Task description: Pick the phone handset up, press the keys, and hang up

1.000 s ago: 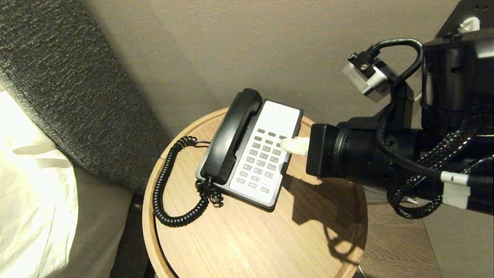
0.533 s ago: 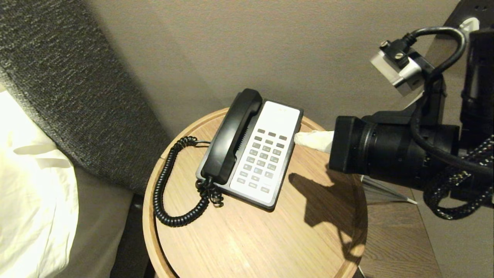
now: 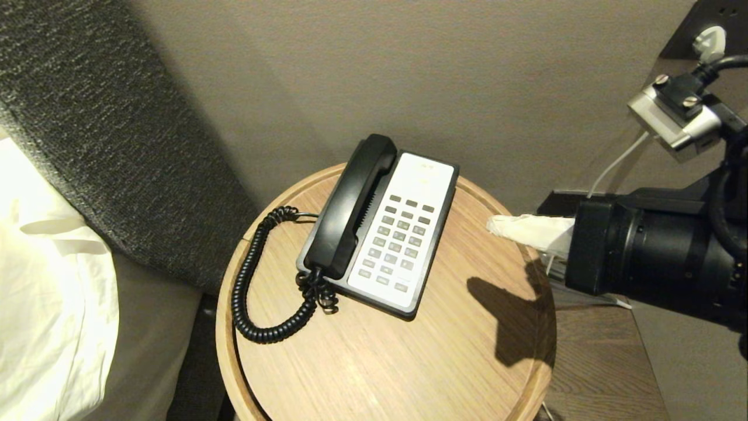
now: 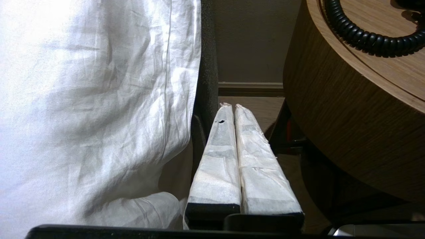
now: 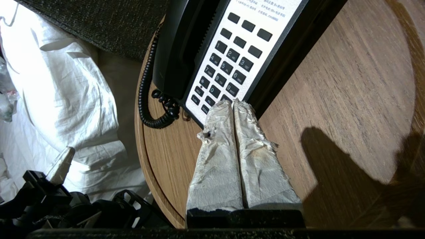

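Phone handset (image 3: pixel 349 206) rests cradled, well apart from right gripper's (image 3: pixel 495 225) closed jaws.

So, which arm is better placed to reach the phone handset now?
Probably the right. The right claw, shut, hangs over the round table at its right edge, pointing toward the phone handset. The left claw, also shut, sits low beside the table, by the white sheet.

Head view above round table (image 3: pixel 374 362), both wrist views low — sharing coiled cord (image 3: pixel 245 292).

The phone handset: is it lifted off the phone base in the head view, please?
No, the phone handset lies in its cradle along the phone base, with neither gripper holding it.
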Controlling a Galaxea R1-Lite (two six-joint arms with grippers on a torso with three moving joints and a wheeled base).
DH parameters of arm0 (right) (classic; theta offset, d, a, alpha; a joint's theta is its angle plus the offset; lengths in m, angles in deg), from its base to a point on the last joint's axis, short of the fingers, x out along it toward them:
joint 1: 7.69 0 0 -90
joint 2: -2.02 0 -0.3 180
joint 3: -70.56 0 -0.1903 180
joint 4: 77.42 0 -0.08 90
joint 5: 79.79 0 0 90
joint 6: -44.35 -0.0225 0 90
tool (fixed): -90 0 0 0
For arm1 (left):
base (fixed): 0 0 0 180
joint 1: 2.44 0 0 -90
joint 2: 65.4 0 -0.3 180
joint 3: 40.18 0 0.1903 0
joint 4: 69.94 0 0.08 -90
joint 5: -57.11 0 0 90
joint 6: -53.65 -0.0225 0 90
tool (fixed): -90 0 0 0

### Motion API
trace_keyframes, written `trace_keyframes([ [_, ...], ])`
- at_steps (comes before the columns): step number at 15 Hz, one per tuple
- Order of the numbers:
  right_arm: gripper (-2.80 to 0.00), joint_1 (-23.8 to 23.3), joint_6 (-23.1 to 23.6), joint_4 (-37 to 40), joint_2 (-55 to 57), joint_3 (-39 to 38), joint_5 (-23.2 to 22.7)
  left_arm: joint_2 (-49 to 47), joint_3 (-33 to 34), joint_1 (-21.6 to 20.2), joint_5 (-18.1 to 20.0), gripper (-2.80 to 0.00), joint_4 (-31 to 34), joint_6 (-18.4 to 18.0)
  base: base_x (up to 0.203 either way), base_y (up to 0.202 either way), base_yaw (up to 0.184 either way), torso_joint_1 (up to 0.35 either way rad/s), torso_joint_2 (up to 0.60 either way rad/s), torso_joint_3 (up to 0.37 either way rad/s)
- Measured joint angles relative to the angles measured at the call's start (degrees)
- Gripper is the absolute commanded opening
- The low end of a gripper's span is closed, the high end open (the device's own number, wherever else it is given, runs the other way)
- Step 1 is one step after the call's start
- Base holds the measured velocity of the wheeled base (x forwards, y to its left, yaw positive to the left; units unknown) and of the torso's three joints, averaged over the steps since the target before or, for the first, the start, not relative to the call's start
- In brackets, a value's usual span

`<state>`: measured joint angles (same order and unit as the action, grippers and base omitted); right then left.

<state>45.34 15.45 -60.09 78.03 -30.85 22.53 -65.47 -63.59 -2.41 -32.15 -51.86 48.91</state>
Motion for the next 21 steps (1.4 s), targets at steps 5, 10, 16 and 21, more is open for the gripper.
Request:
trace_keyframes([
  [5,-2.80,-0.9,-0.3,0.4,-2.9,-1.1,0.3,0.1,0.0,0.0,0.0,-2.80,0.0,0.0,0.000,0.000,0.000,0.000,0.00,0.000],
  [10,-2.80,-25.6,0.4,0.4,-13.8,-12.8,-3.7,0.1,0.0,0.0,0.0,-2.80,0.0,0.0,0.000,0.000,0.000,0.000,0.00,0.000],
  [16,-2.80,-46.7,11.4,3.8,-51.9,-38.4,-18.0,0.1,0.0,0.0,0.0,-2.80,0.0,0.0,0.000,0.000,0.000,0.000,0.00,0.000],
  [21,-2.80,-52.5,28.7,8.3,-71.7,-52.9,-12.9,0.1,0.0,0.0,0.0,-2.80,0.0,0.0,0.000,0.000,0.000,0.000,0.00,0.000],
])
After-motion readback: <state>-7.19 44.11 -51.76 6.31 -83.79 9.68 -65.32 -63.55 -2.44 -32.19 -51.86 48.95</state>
